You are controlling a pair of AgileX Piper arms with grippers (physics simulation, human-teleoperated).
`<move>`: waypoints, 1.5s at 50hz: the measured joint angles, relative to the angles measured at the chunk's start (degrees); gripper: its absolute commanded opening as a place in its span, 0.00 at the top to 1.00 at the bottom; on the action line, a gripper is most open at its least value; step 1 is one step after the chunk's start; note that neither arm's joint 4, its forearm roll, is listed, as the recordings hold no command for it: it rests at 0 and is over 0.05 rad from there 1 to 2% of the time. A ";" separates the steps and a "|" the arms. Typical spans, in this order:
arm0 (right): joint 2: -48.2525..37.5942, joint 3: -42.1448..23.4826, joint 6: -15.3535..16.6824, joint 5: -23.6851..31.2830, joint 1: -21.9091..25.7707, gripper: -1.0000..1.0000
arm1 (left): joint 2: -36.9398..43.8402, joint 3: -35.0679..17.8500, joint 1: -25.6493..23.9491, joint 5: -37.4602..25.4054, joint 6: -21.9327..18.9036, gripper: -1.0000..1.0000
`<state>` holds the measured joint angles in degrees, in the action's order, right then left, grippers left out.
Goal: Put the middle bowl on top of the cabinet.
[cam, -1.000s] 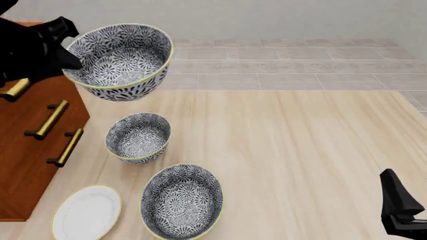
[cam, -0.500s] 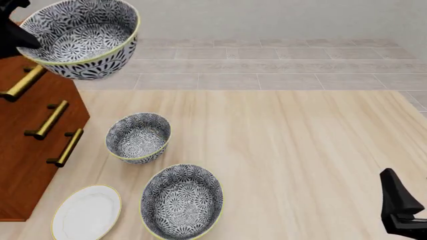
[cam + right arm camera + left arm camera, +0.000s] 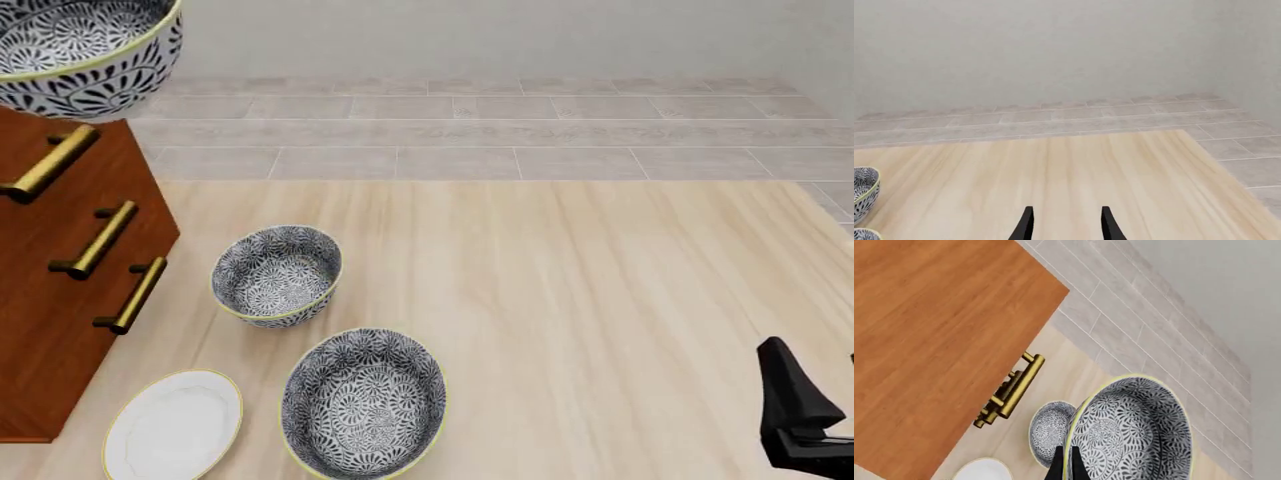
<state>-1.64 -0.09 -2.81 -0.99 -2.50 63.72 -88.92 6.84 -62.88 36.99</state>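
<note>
Now the middle bowl [image 3: 83,52] hangs beside the cabinet [image 3: 60,290] (rim pinched).

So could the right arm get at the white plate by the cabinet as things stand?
Probably not easily. The right gripper sits at the near right table edge, and the white plate lies at the far left by the cabinet, with the nearest patterned bowl squarely between them.
</note>
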 measured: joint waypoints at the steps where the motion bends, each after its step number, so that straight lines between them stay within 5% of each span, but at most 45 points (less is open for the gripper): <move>1: -0.03 0.00 0.01 -0.03 0.00 0.00 | 0.08 -0.25 0.56 -0.21 0.07 1.00; 30: -0.42 0.03 0.19 -0.34 -0.01 0.00 | 3.26 -8.83 12.98 -5.14 -0.21 1.00; 75: -0.41 0.05 -0.15 -0.27 -0.31 0.00 | 8.72 -14.15 28.25 -6.27 -0.15 1.00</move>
<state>-2.04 -0.05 -2.97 -1.26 -2.81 72.44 -103.07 35.08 -69.15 36.84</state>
